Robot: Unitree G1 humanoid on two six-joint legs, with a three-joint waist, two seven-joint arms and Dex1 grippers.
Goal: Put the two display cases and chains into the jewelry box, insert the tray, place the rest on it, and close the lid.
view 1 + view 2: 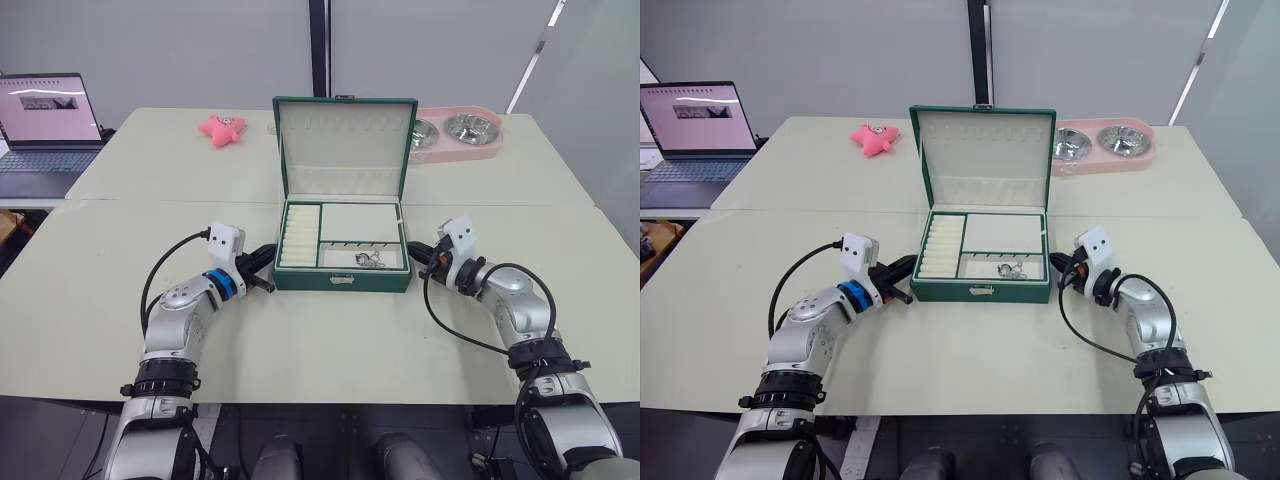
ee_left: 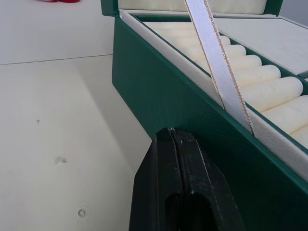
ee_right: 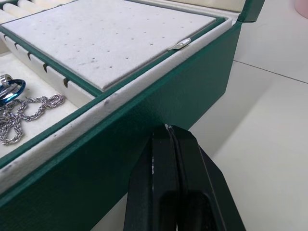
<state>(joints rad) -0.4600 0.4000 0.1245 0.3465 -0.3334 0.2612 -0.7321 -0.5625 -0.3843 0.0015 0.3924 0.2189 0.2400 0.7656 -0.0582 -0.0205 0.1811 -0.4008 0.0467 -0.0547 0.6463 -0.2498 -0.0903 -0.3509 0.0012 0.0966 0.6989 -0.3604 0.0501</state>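
Note:
The jewelry box (image 1: 340, 279) stands open mid-table, its lid (image 1: 345, 140) upright behind it. The tray (image 1: 360, 225) sits inside the box, its ring rolls (image 2: 260, 82) on the left. Silver chains (image 3: 29, 108) with a blue ring lie in the tray's front compartment (image 1: 368, 259). The display cases are hidden. My left gripper (image 2: 171, 132) is shut and empty, its tip by the box's left wall (image 1: 268, 286). Shut and empty too, my right gripper (image 3: 166, 127) sits against the right wall (image 1: 420, 262). A white ribbon (image 2: 216, 62) runs from lid to box.
A laptop (image 1: 45, 130) stands open at the far left. A pink plush toy (image 1: 222, 128) lies behind the box on the left. A pink stand with two metal bowls (image 1: 458, 132) is at the back right. The table's front edge runs near my arms.

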